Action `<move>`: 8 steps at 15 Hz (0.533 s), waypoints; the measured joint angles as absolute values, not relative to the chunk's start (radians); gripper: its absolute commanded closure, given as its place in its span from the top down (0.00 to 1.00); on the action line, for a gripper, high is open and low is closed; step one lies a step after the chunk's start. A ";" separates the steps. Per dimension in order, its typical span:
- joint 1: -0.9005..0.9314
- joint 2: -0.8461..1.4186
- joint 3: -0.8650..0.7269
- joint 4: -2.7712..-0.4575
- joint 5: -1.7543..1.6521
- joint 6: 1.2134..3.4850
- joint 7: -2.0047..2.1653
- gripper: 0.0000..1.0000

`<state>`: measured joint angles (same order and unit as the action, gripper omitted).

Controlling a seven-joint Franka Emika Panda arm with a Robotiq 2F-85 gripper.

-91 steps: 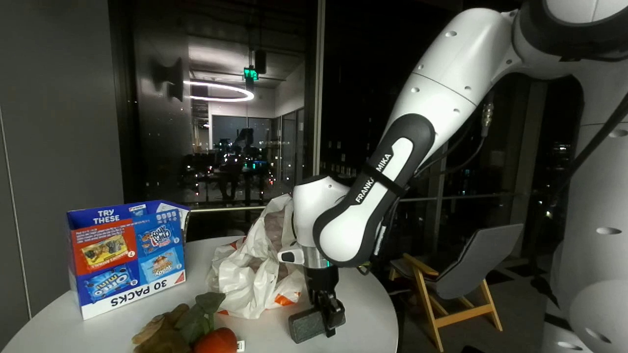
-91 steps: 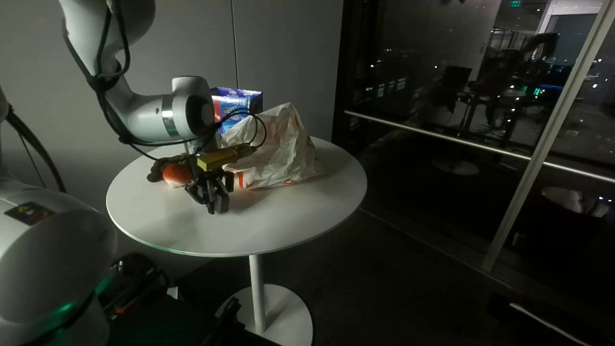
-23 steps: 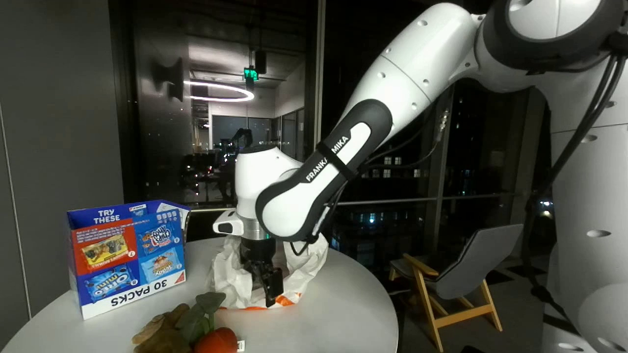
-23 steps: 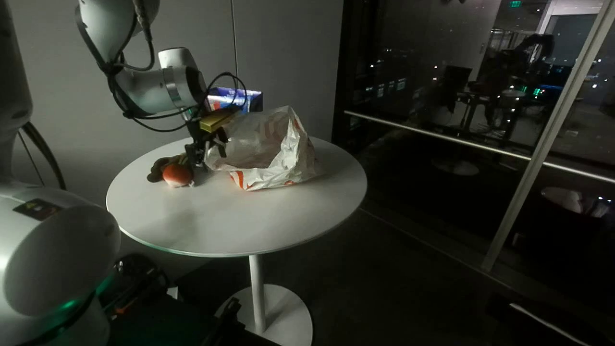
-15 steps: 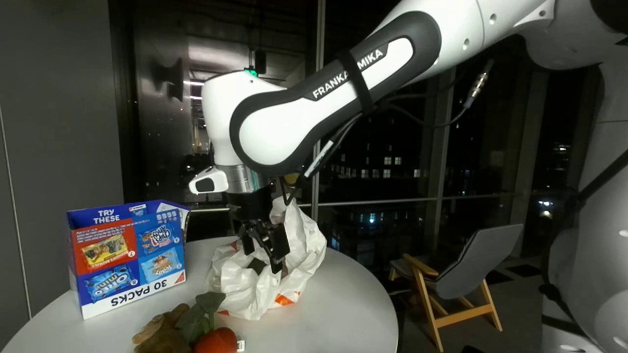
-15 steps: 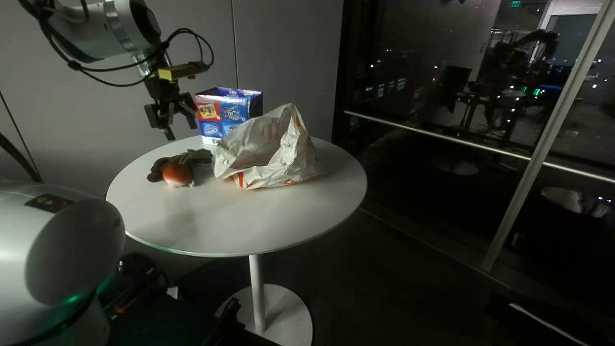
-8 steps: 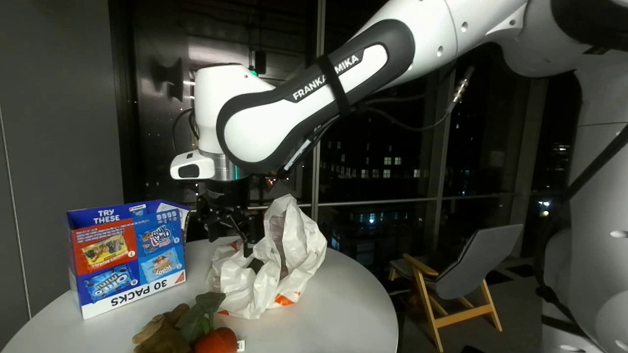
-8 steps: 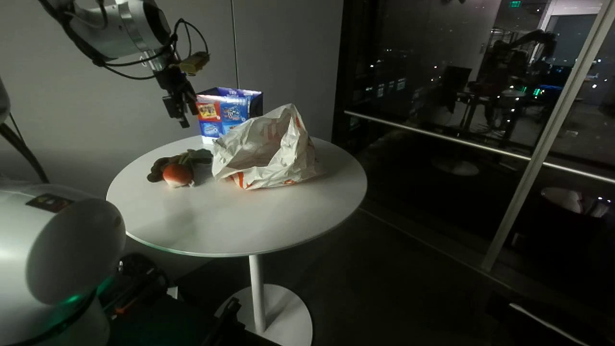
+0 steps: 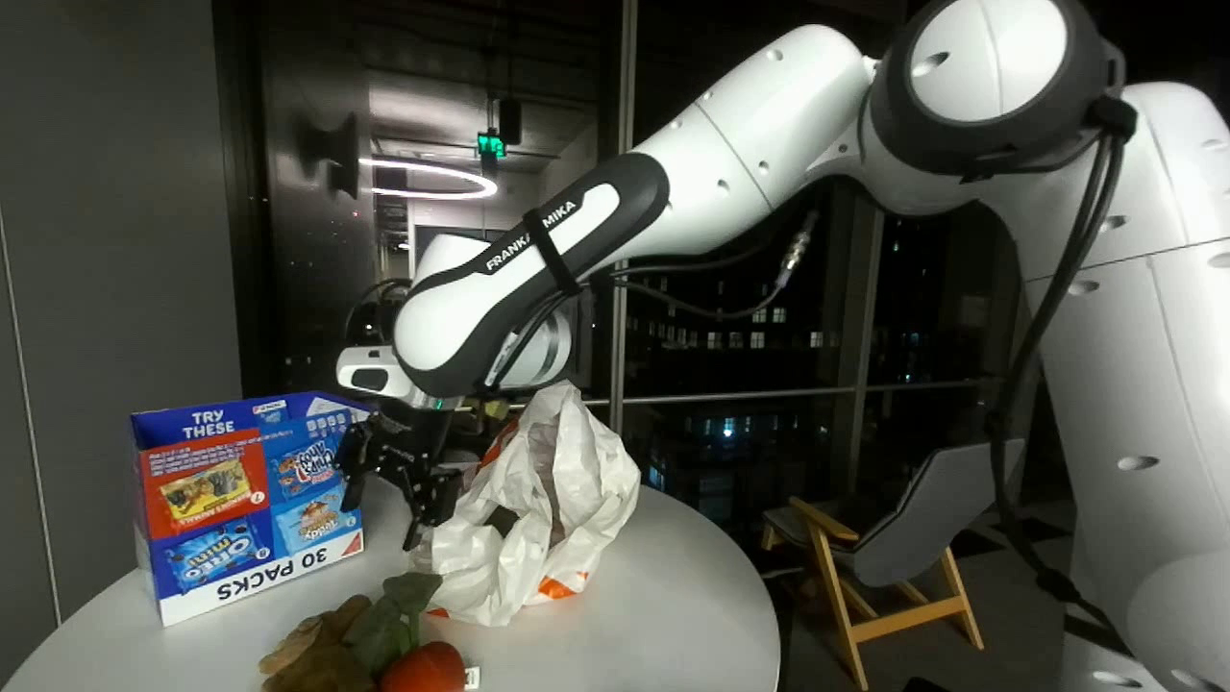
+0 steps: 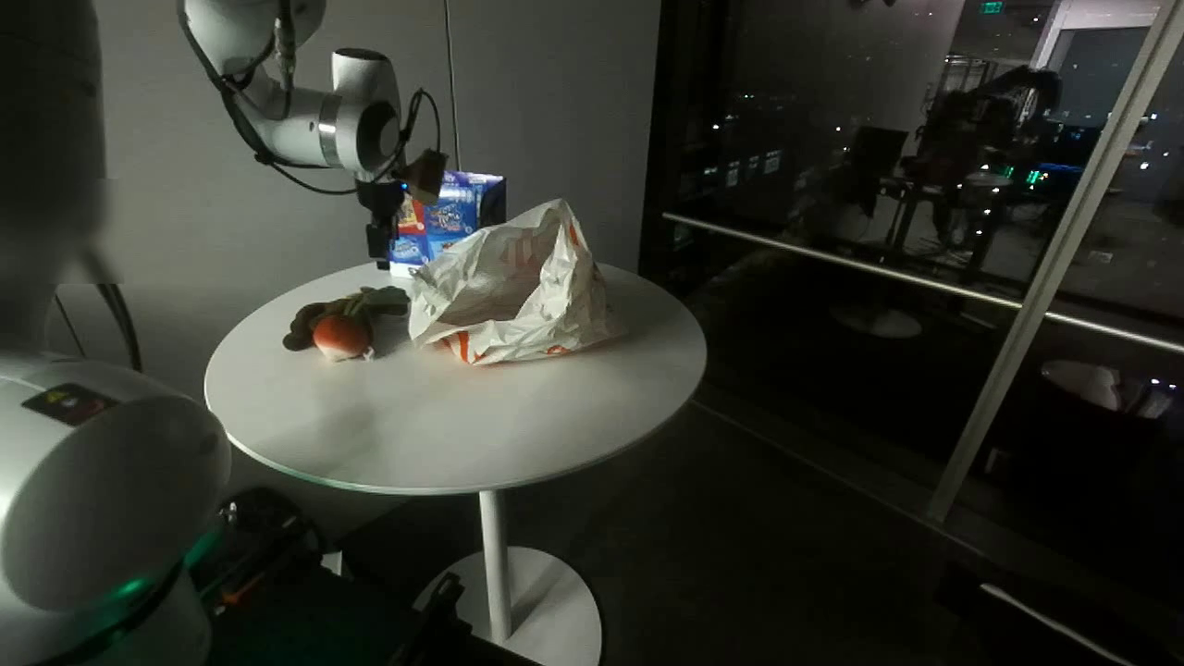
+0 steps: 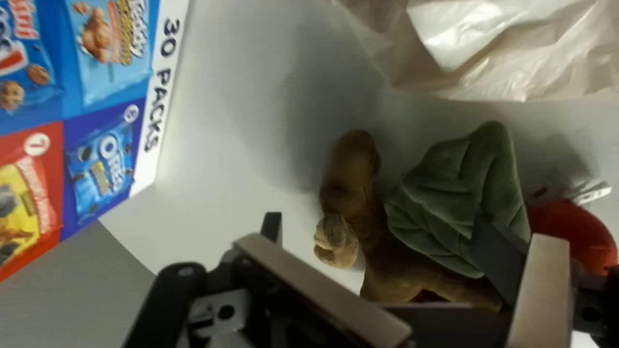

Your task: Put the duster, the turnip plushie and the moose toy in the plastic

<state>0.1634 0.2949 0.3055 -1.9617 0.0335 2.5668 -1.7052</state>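
My gripper (image 9: pixel 392 514) hangs open and tilted over the table, between the snack box and the plastic bag (image 9: pixel 567 519). In the wrist view the moose toy (image 11: pixel 348 193), brown with a tan antler, lies below and between the spread fingers. Over its body rest the green leaves of the turnip plushie (image 11: pixel 459 193), whose red bulb shows at the right, partly behind a finger. Both toys lie on the table in both exterior views, with the red-and-white turnip plushie (image 10: pixel 342 336) in front. A dark patch inside the bag's mouth looks like the duster (image 9: pixel 501 520), mostly hidden.
The tall blue-and-red snack box (image 9: pixel 250 509) stands close beside my gripper. The crumpled white bag, its mouth gaping, sits next to the toys. All of it is on a round white table (image 10: pixel 444 435) whose rim runs close by the toys.
Six seconds ago my gripper held the dark grey duster beside the bag; now it is open without it. Over the last second it has turned, moving towards the snack box and then down.
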 measured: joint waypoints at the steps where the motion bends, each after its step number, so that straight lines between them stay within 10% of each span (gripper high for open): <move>1: 0.150 0.325 0.329 -1.937 0.089 2.532 -1.751 1.00; 8: 0.147 0.438 0.356 -1.792 0.137 2.251 -1.796 1.00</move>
<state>0.1471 0.4385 0.3560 -1.7923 0.1375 2.2505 -1.7957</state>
